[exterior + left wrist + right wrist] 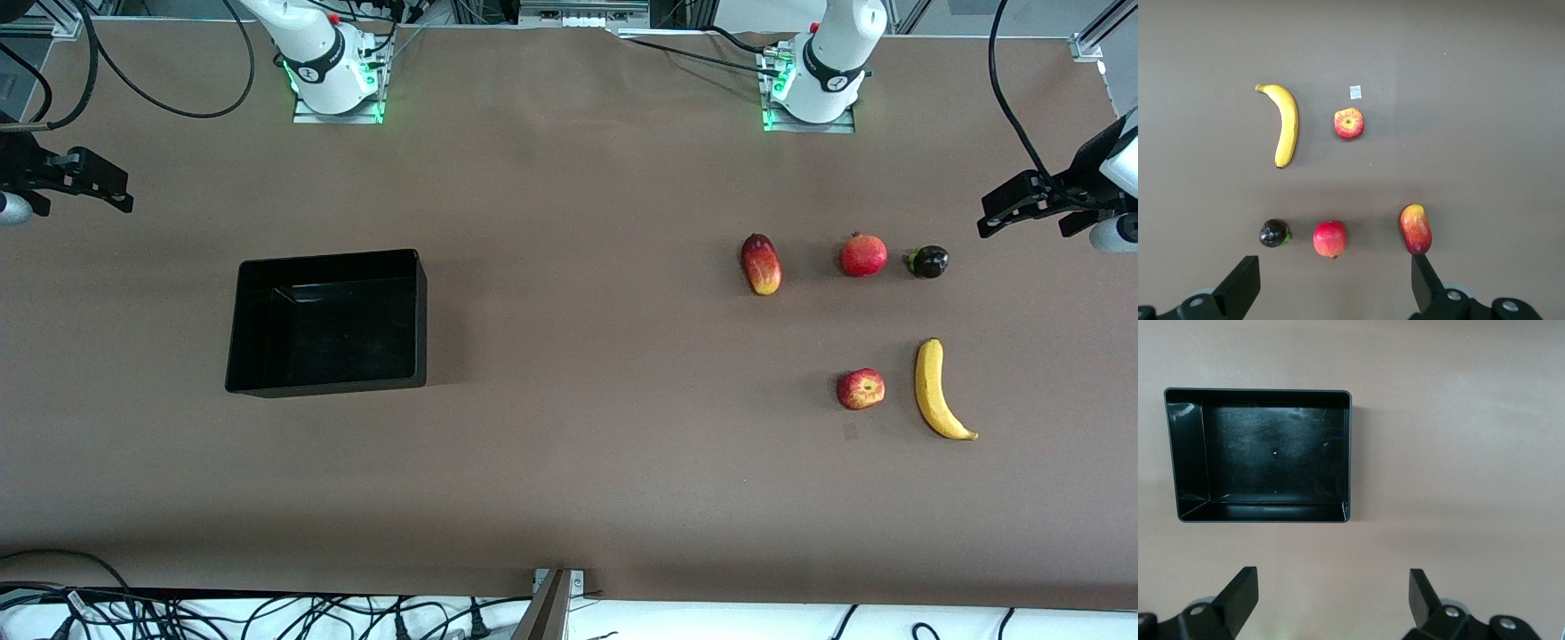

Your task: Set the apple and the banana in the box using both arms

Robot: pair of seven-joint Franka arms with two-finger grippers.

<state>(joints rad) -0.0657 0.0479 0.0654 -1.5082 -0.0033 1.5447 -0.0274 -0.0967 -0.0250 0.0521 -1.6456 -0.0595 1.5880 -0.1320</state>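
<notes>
While both arms wait high | left gripper (pixel 1331 283), right gripper (pixel 1331 600) spread wide, empty | apple (pixel 861 389) beside banana (pixel 939 391), well apart from box (pixel 267 302), unfilled.

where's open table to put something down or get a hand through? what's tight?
Biggest bare stretch: between the box and the mango. Also the whole strip nearer the front camera than the box, apple and banana. The box itself is empty. Crowded: the left arm's end, where mango, pomegranate and a dark fruit sit in a row, with a narrow gap between apple and banana.

Robotics lab: bolted arm bases (pixel 336 84), aluminium framing (pixel 1098 36), loose cables (pixel 267 613), brown test table (pixel 569 480).
</notes>
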